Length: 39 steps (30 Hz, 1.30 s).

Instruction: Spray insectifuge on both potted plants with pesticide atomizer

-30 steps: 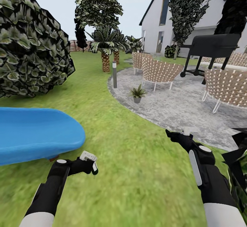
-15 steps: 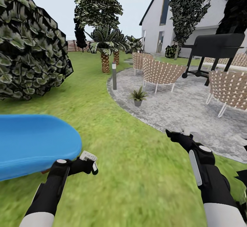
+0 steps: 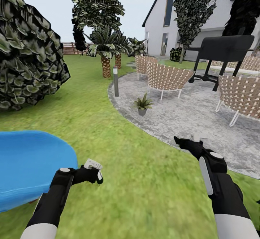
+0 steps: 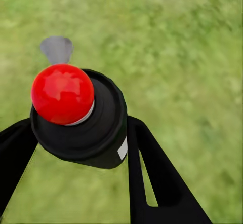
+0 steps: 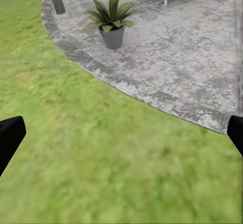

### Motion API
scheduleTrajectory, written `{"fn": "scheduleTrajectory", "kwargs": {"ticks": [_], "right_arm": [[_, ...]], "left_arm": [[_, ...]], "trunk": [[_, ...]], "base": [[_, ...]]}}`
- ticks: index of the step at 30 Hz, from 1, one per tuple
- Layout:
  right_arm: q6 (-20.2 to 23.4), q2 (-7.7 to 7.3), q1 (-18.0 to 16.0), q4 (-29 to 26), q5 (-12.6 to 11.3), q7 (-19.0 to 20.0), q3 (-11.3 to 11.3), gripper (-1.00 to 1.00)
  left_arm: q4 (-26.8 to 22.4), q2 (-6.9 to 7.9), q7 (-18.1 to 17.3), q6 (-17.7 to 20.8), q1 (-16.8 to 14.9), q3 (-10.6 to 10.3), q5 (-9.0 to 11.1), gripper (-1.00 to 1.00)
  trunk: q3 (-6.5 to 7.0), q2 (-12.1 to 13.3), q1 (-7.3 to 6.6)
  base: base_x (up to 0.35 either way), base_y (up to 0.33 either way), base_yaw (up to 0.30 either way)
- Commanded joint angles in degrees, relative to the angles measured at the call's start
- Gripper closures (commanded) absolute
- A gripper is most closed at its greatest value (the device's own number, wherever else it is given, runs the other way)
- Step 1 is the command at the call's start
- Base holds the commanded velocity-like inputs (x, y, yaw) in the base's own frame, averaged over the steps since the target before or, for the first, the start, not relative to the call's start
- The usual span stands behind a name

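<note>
Head view: the lawn [image 3: 144, 195] lies open ahead between both arms. A curved stone kerb bounds the grey mottled patio [image 3: 195, 120] to the right, and a smooth rounded blue shell [image 3: 29, 163] closes the left edge. One large leafy bush [image 3: 29, 58], one short grey post [image 3: 116, 82], one potted long-leaved plant [image 3: 142, 104], three woven chairs and one black grill [image 3: 224, 48] are counted. The left gripper [image 3: 96, 174] and the right gripper [image 3: 182, 141] hover over grass.

Left wrist view: two black fingers [image 4: 152, 183] are clamped on the pesticide atomizer [image 4: 96, 133], a dark cylinder with a red ball top.

Right wrist view: the fingers [image 5: 10, 138] stand wide apart over blurred turf, with nothing between them.
</note>
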Motion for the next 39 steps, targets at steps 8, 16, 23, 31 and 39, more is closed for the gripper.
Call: {"fn": "scheduleTrajectory", "kwargs": {"ticks": [8, 16, 23, 31, 39], "right_arm": [[0.33, 0.15, -0.04, -0.11, -0.22, 0.19, -0.15, -1.0], [0.35, 0.16, -0.04, -0.11, -0.22, 0.18, -0.07, -1.0], [0.42, 0.16, -0.06, -0.12, -0.22, 0.17, -0.13, -1.0], [0.39, 0.16, -0.04, -0.12, -0.22, 0.19, -0.24, -1.0], [0.36, 0.16, -0.04, -0.15, -0.22, 0.16, -0.32, -1.0]], "left_arm": [[-0.1, -0.07, -0.46, 0.26, -0.04, 0.18, -0.37, 1.0], [-0.08, -0.07, -0.46, 0.26, -0.03, 0.18, -0.37, 1.0], [-0.06, -0.07, -0.46, 0.26, -0.02, 0.18, -0.36, 1.0], [-0.03, -0.07, -0.46, 0.26, -0.02, 0.18, -0.37, 1.0], [-0.03, -0.07, -0.46, 0.26, -0.02, 0.1, -0.37, 1.0]], "trunk": [[0.04, -0.02, 0.03], [0.04, -0.02, 0.03], [0.22, -0.02, 0.03], [0.26, -0.02, 0.03], [0.26, -0.02, 0.03]], "base": [[0.346, 0.0, -0.107], [0.346, 0.0, -0.017], [0.346, 0.0, -0.174], [0.346, 0.0, -0.035], [0.346, 0.0, 0.0]]}}
